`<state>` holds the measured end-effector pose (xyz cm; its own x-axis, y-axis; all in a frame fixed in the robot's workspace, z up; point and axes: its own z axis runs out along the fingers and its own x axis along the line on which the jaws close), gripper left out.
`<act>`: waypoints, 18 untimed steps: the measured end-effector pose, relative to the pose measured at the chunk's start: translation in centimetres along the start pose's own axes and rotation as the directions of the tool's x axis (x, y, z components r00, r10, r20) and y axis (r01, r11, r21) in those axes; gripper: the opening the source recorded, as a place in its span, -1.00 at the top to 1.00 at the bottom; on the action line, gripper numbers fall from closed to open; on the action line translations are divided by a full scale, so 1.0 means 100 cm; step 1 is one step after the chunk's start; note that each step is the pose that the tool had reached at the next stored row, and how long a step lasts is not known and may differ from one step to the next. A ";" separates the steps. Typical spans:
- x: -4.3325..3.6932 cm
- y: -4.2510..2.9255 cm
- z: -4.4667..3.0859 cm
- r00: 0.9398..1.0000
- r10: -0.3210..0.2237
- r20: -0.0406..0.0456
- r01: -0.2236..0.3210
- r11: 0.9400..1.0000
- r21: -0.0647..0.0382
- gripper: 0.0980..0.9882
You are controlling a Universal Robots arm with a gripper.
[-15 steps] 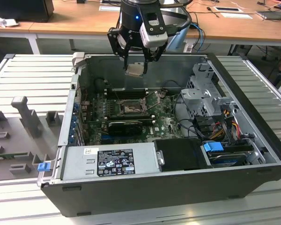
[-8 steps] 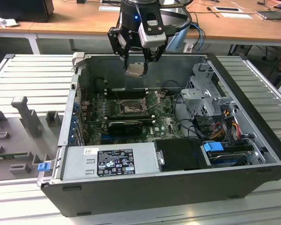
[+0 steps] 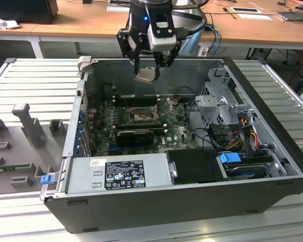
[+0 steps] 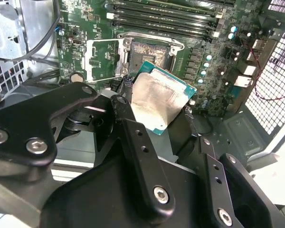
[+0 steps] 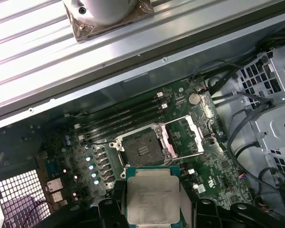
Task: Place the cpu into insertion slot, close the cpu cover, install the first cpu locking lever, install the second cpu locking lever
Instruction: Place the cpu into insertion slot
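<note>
My gripper (image 3: 147,70) hangs over the open computer case, shut on the cpu (image 3: 146,76), a small square chip held by its edges. In both wrist views the cpu (image 4: 159,102) (image 5: 151,194) shows its dull silver top with a green border, gripped between the black fingers (image 4: 128,123). The insertion slot (image 3: 140,117) (image 5: 142,148) (image 4: 149,53) lies bare on the motherboard below, well apart from the chip. The cpu cover (image 5: 187,135) (image 4: 103,59) is swung open beside the slot.
Long black memory slots (image 3: 134,100) run behind the socket and more memory slots lie in front of it. A power supply (image 3: 118,174) fills the near side. A drive cage (image 3: 222,101) and loose cables (image 3: 237,136) crowd the exterior view's right.
</note>
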<state>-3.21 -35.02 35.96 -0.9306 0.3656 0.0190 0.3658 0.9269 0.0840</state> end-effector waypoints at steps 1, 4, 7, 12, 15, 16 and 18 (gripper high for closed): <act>0.0000 0.0000 0.0000 1.000 0.004 0.000 -0.004 1.000 0.000 0.00; 0.0000 0.0000 0.0000 1.000 0.022 0.002 -0.022 1.000 0.000 0.00; 0.0000 0.0000 0.0001 0.998 0.067 0.006 -0.067 0.998 -0.001 0.00; 0.0000 -0.0001 0.0004 0.992 0.125 0.011 -0.125 0.992 -0.002 0.00; 0.0000 0.0000 0.0004 0.988 0.154 0.013 -0.153 0.988 -0.003 0.00; 0.0000 -0.0001 0.0004 0.986 0.165 0.014 -0.165 0.986 -0.004 0.00; 0.0000 0.0000 0.0004 0.985 0.174 0.015 -0.174 0.985 -0.004 0.00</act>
<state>-3.21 -35.02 35.91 -0.8524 0.5225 0.0188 0.5221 0.8488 0.0834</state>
